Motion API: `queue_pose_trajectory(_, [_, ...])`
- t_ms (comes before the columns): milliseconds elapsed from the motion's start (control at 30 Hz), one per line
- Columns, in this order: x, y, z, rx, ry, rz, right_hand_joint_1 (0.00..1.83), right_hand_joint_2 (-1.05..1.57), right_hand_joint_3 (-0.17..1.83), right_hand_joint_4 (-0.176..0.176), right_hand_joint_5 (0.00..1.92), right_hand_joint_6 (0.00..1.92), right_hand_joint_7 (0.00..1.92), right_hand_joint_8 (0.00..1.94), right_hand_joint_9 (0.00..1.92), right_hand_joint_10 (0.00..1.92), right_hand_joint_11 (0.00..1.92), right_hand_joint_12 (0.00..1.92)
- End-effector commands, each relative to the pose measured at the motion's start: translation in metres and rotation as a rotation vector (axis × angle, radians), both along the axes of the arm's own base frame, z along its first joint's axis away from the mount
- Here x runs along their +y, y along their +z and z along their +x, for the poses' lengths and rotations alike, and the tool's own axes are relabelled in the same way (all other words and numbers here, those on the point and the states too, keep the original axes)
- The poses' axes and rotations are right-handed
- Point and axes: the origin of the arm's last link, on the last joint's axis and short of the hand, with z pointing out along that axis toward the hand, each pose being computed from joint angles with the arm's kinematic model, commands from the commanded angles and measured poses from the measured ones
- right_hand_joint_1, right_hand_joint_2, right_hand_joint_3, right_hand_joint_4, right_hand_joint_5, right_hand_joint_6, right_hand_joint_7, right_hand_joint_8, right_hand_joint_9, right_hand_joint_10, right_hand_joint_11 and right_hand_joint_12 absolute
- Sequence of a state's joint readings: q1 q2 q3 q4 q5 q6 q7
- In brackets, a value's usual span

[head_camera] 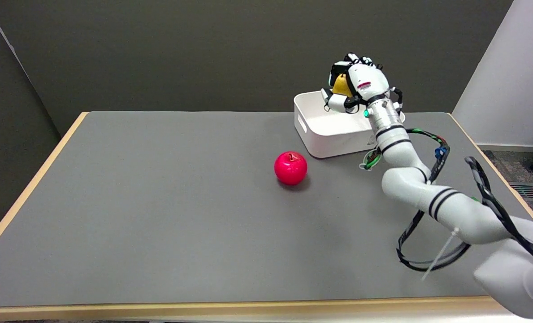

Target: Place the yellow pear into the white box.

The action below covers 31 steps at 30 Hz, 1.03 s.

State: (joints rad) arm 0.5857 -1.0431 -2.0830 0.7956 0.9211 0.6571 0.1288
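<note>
The grey-covered counter (158, 215) is crossed from the lower right by the right arm (432, 197). A red apple (290, 168) is seen on the counter, near the white box (313, 134) at the far side. Above the box's open top, the yellow pear (340, 85) is held in the right hand (358, 83), whose fingers (333, 101) are curled around it.
</note>
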Motion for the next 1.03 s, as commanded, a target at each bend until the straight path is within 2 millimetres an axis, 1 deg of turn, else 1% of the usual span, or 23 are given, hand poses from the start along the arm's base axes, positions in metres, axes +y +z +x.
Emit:
queue_pose_trajectory(33, [-0.042, 0.035, -0.017, -0.054, -0.279, -0.125, 0.96, 0.88, 0.87, 0.012, 0.74, 1.67, 0.20, 1.94, 0.64, 1.92, 0.11, 1.92])
queue_pose_trajectory(133, [-0.038, 0.037, -0.024, -0.078, -0.288, -0.138, 0.97, 0.88, 0.87, -0.011, 0.74, 1.66, 0.22, 1.94, 0.65, 1.92, 0.11, 1.92])
queue_pose_trajectory(167, [-0.035, 0.038, -0.026, -0.121, -0.278, -0.145, 0.97, 0.89, 0.84, -0.029, 0.74, 1.65, 0.25, 1.94, 0.67, 1.92, 0.10, 1.92])
queue_pose_trajectory(200, [-0.033, 0.040, -0.027, -0.166, -0.259, -0.153, 1.00, 0.95, 0.72, -0.074, 0.72, 1.61, 0.33, 1.94, 0.68, 1.92, 0.05, 1.92])
queue_pose_trajectory(233, [-0.031, 0.041, -0.028, -0.194, -0.246, -0.158, 1.00, 1.04, 0.57, -0.108, 0.68, 1.60, 0.42, 1.89, 0.65, 1.92, 0.02, 1.92])
queue_pose_trajectory(267, [-0.029, 0.042, -0.029, -0.215, -0.236, -0.162, 0.98, 1.15, 0.40, -0.112, 0.60, 1.64, 0.50, 1.79, 0.56, 1.92, 0.01, 1.92])
queue_pose_trajectory(300, [-0.027, 0.043, -0.029, -0.229, -0.229, -0.163, 0.91, 1.16, 0.38, -0.095, 0.51, 1.51, 0.52, 1.52, 0.46, 1.75, 0.01, 1.82])
queue_pose_trajectory(367, [-0.024, 0.043, -0.029, -0.239, -0.221, -0.157, 0.64, 0.75, 0.85, 0.010, 0.32, 0.74, 0.33, 0.52, 0.23, 0.89, 0.09, 1.32])
queue_pose_trajectory(433, [-0.022, 0.043, -0.029, -0.240, -0.221, -0.149, 0.53, 0.64, 0.98, 0.044, 0.24, 0.52, 0.15, 0.35, 0.09, 0.67, 0.00, 1.11])
queue_pose_trajectory(500, [-0.020, 0.041, -0.027, -0.235, -0.215, -0.136, 0.54, 0.58, 0.95, 0.065, 0.18, 0.50, 0.05, 0.19, 0.00, 0.36, 0.00, 0.86])
queue_pose_trajectory(567, [-0.018, 0.038, -0.023, -0.228, -0.200, -0.115, 0.53, 0.63, 0.85, 0.075, 0.21, 0.41, 0.01, 0.13, 0.00, 0.22, 0.00, 0.70])
queue_pose_trajectory(600, [-0.018, 0.037, -0.021, -0.226, -0.194, -0.108, 0.52, 0.62, 0.86, 0.083, 0.20, 0.42, 0.00, 0.08, 0.00, 0.14, 0.00, 0.63])
queue_pose_trajectory(633, [-0.016, 0.034, -0.018, -0.221, -0.180, -0.095, 0.52, 0.59, 0.92, 0.095, 0.18, 0.47, 0.00, 0.01, 0.00, 0.02, 0.00, 0.53])
queue_pose_trajectory(733, [-0.009, 0.026, -0.006, -0.206, -0.128, -0.057, 0.53, 0.63, 0.80, 0.107, 0.22, 0.39, 0.00, 0.00, 0.00, 0.00, 0.00, 0.50])
queue_pose_trajectory(800, [0.002, 0.018, 0.007, -0.180, -0.055, -0.026, 0.53, 0.62, 0.80, 0.111, 0.22, 0.39, 0.00, 0.00, 0.00, 0.00, 0.00, 0.48])
queue_pose_trajectory(833, [0.012, 0.017, 0.011, -0.164, -0.014, -0.019, 0.53, 0.62, 0.80, 0.111, 0.22, 0.39, 0.00, 0.00, 0.00, 0.00, 0.00, 0.48])
queue_pose_trajectory(867, [0.025, 0.011, 0.020, -0.137, 0.051, -0.001, 0.53, 0.62, 0.81, 0.111, 0.22, 0.40, 0.00, 0.00, 0.00, 0.00, 0.00, 0.48])
queue_pose_trajectory(900, [0.034, 0.007, 0.025, -0.119, 0.091, 0.012, 0.51, 0.59, 0.87, 0.111, 0.19, 0.44, 0.00, 0.00, 0.00, 0.00, 0.00, 0.48])
queue_pose_trajectory(933, [0.047, 0.001, 0.031, -0.100, 0.145, 0.032, 0.51, 0.57, 0.92, 0.110, 0.18, 0.48, 0.00, 0.00, 0.00, 0.00, 0.00, 0.49])
queue_pose_trajectory(967, [0.057, -0.004, 0.035, -0.093, 0.183, 0.048, 0.53, 0.58, 0.93, 0.109, 0.17, 0.49, 0.00, 0.02, 0.00, 0.00, 0.00, 0.52])
queue_pose_trajectory(1000, [0.071, -0.010, 0.044, -0.090, 0.243, 0.065, 0.55, 0.58, 0.94, 0.107, 0.17, 0.50, 0.00, 0.05, 0.00, 0.02, 0.00, 0.56])
queue_pose_trajectory(1033, [0.089, -0.017, 0.049, -0.085, 0.299, 0.083, 0.54, 0.58, 0.93, 0.108, 0.18, 0.49, 0.00, 0.09, 0.00, 0.09, 0.00, 0.60])
